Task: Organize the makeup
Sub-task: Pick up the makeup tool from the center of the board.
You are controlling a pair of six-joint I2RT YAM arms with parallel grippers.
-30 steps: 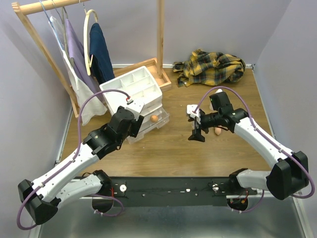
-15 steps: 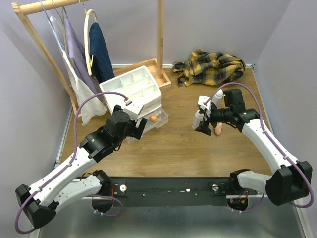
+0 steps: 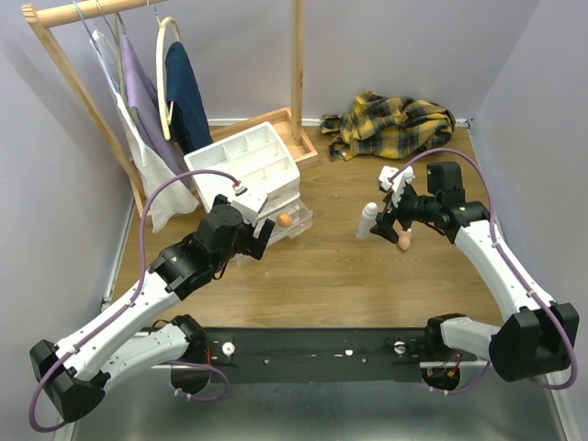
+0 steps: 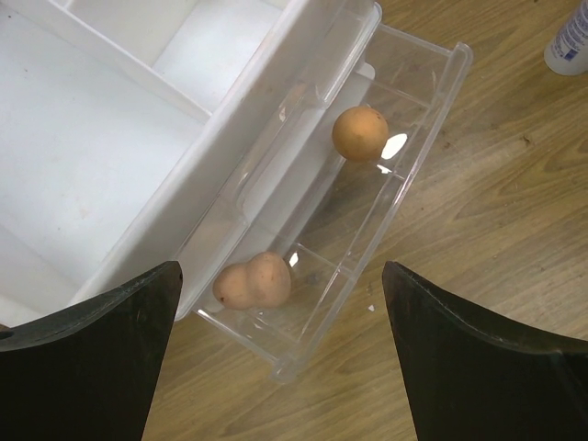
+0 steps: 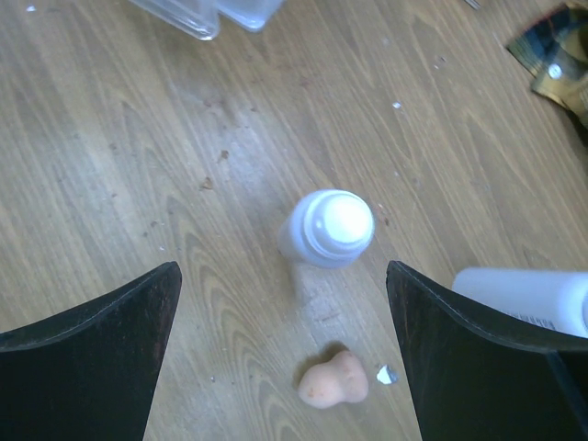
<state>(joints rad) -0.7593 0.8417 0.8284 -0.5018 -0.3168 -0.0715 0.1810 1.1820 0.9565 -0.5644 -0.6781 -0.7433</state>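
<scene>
- clothes rack (image 3: 138, 101) at far left with garments hung on it
- white drawer unit (image 3: 246, 158) just right of the rack, divided top tray, its clear drawer (image 4: 432, 110) pulled out toward the table centre
- left gripper (image 3: 260, 236) hangs over the open drawer, jaws wide apart, nothing between them
- two peach sponges lie inside the clear drawer: round sponge (image 4: 360, 134) toward the far end, waisted sponge (image 4: 253, 281) toward the near end, well apart from each other
- upright white bottle (image 5: 328, 228) stands on the wooden table (image 3: 322, 266) right of the drawer, cap up, touching nothing
- right gripper (image 5: 282, 276) hovers above that bottle, jaws fully apart, gripping nothing; in the wrist view the bottle sits between the two fingers
- loose sponge (image 5: 333, 379) lies on the table near the bottle's base, not touching it
- second white bottle (image 5: 519, 299) is just right of those, partly hidden behind the right finger; can't tell whether it's upright or lying
- yellow plaid shirt (image 3: 395, 124) is crumpled in the far right corner, well apart from the makeup
</scene>
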